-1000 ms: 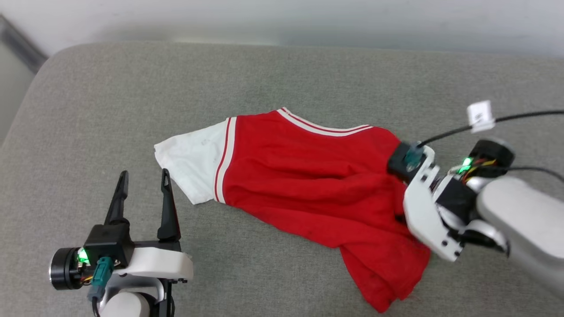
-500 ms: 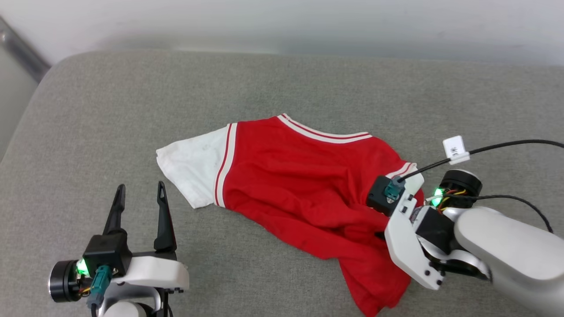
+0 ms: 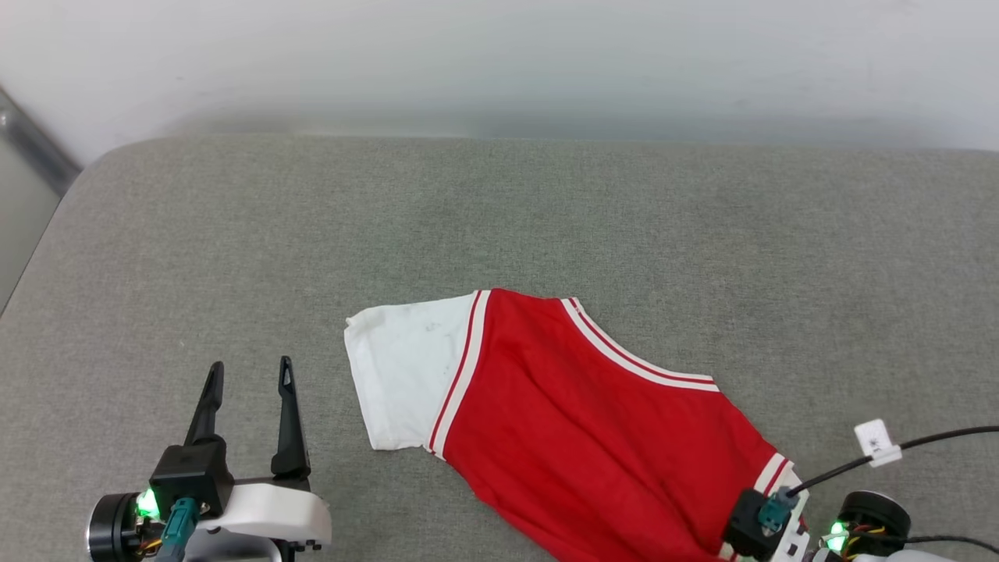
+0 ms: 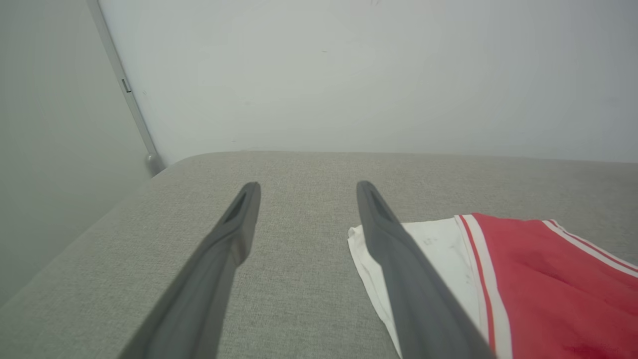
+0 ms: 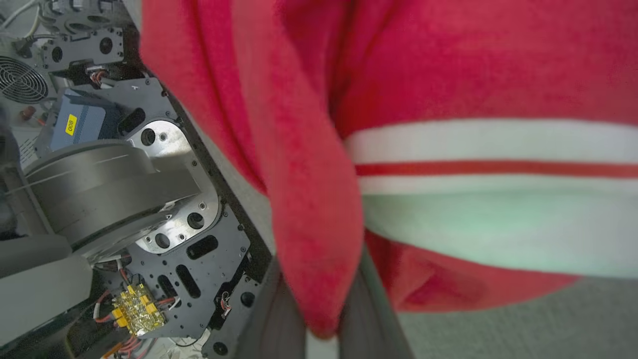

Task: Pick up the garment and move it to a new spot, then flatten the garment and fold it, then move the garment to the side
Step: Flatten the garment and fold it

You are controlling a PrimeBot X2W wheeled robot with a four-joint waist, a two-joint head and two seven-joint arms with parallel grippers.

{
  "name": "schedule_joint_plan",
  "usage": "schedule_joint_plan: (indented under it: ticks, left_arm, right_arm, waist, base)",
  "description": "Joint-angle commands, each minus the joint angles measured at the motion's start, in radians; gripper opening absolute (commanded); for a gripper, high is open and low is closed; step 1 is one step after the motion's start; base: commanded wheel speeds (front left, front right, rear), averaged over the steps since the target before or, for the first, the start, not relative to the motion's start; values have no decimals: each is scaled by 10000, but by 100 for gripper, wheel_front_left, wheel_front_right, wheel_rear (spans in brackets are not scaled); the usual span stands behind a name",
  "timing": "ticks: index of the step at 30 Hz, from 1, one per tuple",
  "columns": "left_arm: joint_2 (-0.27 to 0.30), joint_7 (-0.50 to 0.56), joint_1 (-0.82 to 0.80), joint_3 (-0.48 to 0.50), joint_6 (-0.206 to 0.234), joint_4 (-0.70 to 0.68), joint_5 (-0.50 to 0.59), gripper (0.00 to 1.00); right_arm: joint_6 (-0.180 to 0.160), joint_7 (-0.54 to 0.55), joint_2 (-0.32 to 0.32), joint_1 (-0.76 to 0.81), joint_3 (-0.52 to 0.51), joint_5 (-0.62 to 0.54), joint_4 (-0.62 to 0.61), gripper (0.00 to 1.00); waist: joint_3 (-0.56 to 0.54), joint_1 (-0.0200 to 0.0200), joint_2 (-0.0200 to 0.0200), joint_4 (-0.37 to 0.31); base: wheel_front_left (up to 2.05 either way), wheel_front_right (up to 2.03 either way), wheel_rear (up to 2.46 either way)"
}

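The garment (image 3: 593,437), red with a white sleeve (image 3: 406,375) and striped trim, lies stretched on the grey cushion (image 3: 499,218), slanting toward the lower right. My right gripper (image 5: 324,324) is shut on a fold of its red cloth, which hangs over the fingers. Beside that fold run a white band and a striped trim (image 5: 498,167). The head view shows that arm's wrist block (image 3: 753,531) at the garment's lower right end, fingers hidden. My left gripper (image 3: 248,365) stands open and empty, left of the white sleeve (image 4: 433,249) and clear of it.
A pale wall rises behind the cushion, and a metal post (image 3: 31,144) stands at the far left corner. A black cable with a white tag (image 3: 874,441) trails from the right wrist. The right wrist view looks down on the robot's base plates and wiring (image 5: 164,199).
The right gripper has shut on the garment's right end and drawn it toward me and to the right, pulling the cloth straighter. The head camera has tilted. The left gripper stays open.
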Motion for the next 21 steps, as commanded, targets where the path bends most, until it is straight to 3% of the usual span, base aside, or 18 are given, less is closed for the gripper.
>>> schedule_joint_plan:
  ticks: [1,2,8,15,21]
  left_arm:
    - [-10,-21,97,86,-50,39,76,100]
    - [-28,-20,133,109,-86,65,99,100]
    - [-119,-20,279,323,-213,173,247,100]
    - [-235,-21,223,431,-372,112,413,100]
    - [-316,-20,-119,406,-489,64,536,100]
  right_arm:
    - [-5,-441,213,285,-118,71,285,67]
    - [-5,-713,296,367,-270,138,402,100]
    - [-5,-1307,-433,-9,-1521,77,-507,100]
    - [-4,-442,-1787,-844,-3729,34,-2119,100]
    - [-4,1494,-1423,-1915,-4109,-145,-1686,100]
  waist:
    - [-17,0,-1,-28]
    - [-39,0,-1,-49]
    - [-221,0,-1,-163]
    - [-158,0,-1,-119]
    - [231,0,-1,72]
  base:
    - [0,0,0]
    - [0,0,0]
    - [0,0,0]
    - [0,0,0]
    - [0,0,0]
